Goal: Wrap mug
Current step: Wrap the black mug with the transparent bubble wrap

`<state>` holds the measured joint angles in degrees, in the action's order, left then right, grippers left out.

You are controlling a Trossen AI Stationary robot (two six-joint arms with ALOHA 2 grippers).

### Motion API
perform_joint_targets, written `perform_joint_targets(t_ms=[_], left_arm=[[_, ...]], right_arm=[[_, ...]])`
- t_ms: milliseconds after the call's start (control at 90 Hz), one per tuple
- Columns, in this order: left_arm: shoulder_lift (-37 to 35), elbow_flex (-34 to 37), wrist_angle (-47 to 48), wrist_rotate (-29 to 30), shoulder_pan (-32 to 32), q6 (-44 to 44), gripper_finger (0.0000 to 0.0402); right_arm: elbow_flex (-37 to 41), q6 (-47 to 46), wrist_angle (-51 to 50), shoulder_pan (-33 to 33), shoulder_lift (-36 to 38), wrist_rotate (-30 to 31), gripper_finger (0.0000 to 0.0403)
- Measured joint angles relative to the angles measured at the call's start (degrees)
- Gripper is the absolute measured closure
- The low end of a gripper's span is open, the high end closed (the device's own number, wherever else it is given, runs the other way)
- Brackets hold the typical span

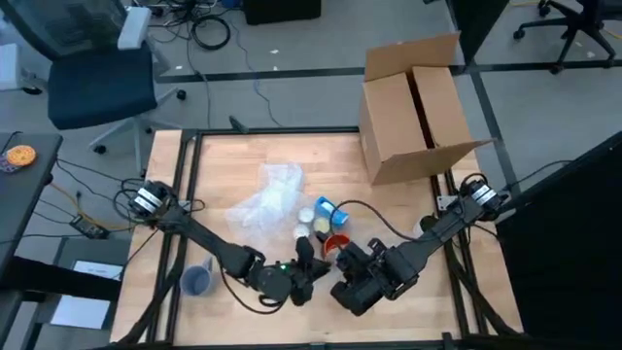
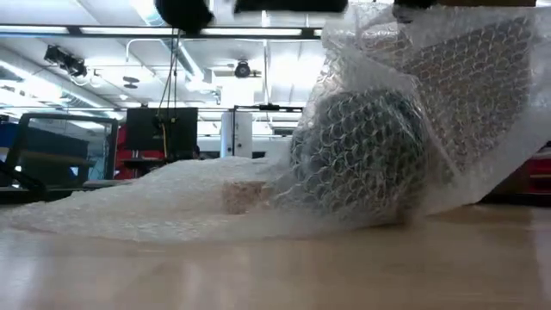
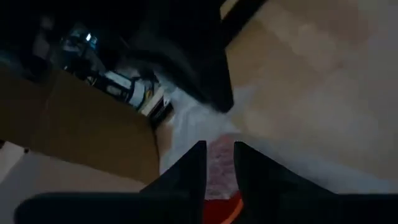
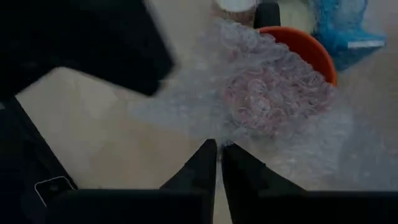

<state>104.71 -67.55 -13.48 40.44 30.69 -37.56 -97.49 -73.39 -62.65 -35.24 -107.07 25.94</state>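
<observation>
A red mug [image 1: 337, 243] stands on the wooden table near its front, draped in clear bubble wrap [image 4: 261, 93]. More of the wrap [image 1: 270, 194] lies spread toward the table's far side. In the low view the wrap [image 2: 413, 103] rises over a dark round shape and is drawn up out of the picture. My left gripper [image 3: 219, 155] comes at the mug from its left and is partly open. My right gripper [image 4: 217, 149] comes from the near right, shut on the wrap. My left gripper has wrap-covered mug [image 3: 221, 171] between its two fingers, with the red rim [image 3: 225, 210] showing close behind them. Whether the mug's wall lies between the fingers together with the wrap, I cannot tell. My right gripper pinches the bubble wrap's near edge [image 4: 217, 134] between its two fingertips. From there the sheet runs up and over the red mug [image 4: 311, 46], which stands on the table.
A blue mug [image 1: 327, 207] and a white and yellow thing [image 1: 319, 226] stand just beyond the red mug. A grey-blue cup [image 1: 196, 280] sits at the near left. An open cardboard box [image 1: 418, 112] stands at the far right corner.
</observation>
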Motion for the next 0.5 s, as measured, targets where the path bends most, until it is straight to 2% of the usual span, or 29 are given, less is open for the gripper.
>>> perform_joint_targets(t_ms=[233, 378, 500], left_arm=[[2.38, 0.00, -5.32, 0.48, -1.43, -6.49, 0.0335], [2.23, 0.02, -7.23, 6.77, -0.20, -8.94, 0.0335], [2.09, 0.00, -9.52, 7.93, 0.72, -12.70, 0.0335]], right_arm=[[0.00, 2.47, 0.43, 0.00, 0.01, 0.04, 0.0403], [0.00, 3.23, 0.39, -0.03, -0.02, 0.02, 0.0403], [-0.02, 4.26, 0.47, -0.05, -0.02, 0.04, 0.0403]])
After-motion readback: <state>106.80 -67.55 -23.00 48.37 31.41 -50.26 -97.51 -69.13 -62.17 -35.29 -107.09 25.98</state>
